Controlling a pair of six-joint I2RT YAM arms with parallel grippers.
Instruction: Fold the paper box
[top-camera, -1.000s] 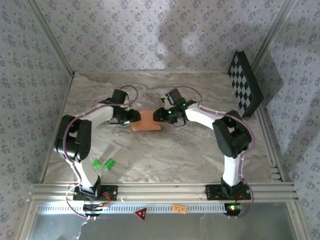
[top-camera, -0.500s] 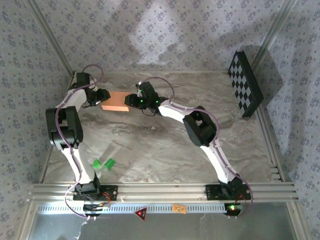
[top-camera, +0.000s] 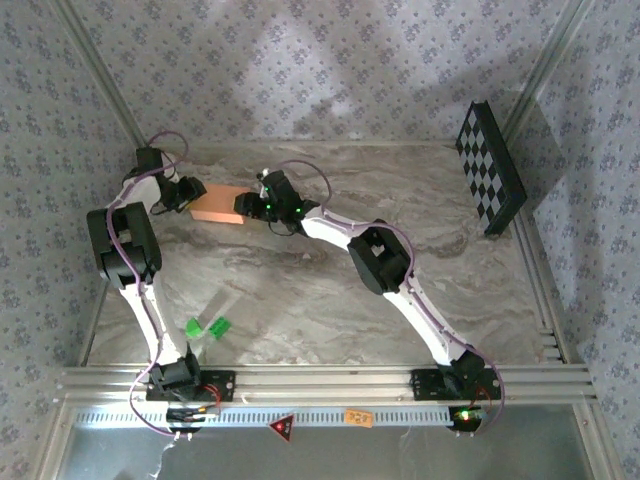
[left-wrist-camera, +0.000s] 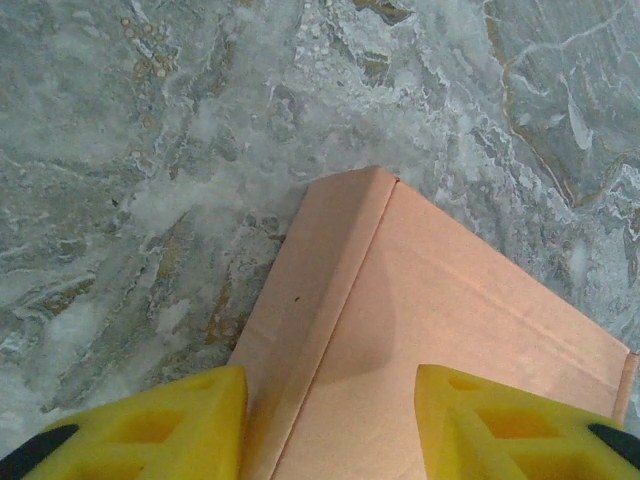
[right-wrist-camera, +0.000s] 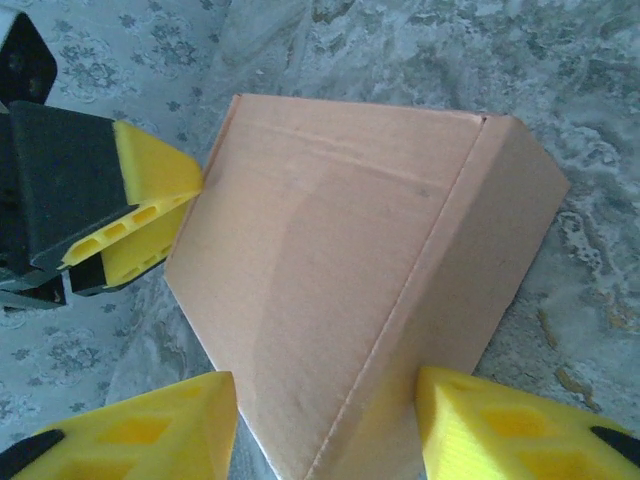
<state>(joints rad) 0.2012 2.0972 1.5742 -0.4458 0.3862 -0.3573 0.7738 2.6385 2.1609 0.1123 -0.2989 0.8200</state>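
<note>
Paper box at ten o'clock of the marbled table in the top view, far from both arm bases, near the wall at nine o'clock. Salmon-orange, matte, plain, with a broad panel and a narrow panel meeting at a sharp crease. No telling whether resting on the marble or lifted just off it.

Left gripper at the box's nine o'clock end, touching it. From the left wrist, paper box stretching away toward four o'clock, with the crease running from twelve down to six and the narrow panel on its nine o'clock side. Left gripper with jaws about half open: one yellow finger just beside the narrow panel's edge, the other in front of the broad panel.

Right gripper at the box's three o'clock end, touching it. From the right wrist, paper box with its narrow panel turned toward four o'clock. Right gripper at six o'clock, jaws about half open, the box's near corner between them and close beside both fingers. Impossible to say whether squeezed. At nine o'clock of that view, a yellow fingertip of the left gripper touching the box's far edge.

Farther out, small green pieces at seven o'clock of the table, near the left arm's base, well apart from the box. Checkerboard panel at two o'clock, tilted, just beside the wall.
</note>
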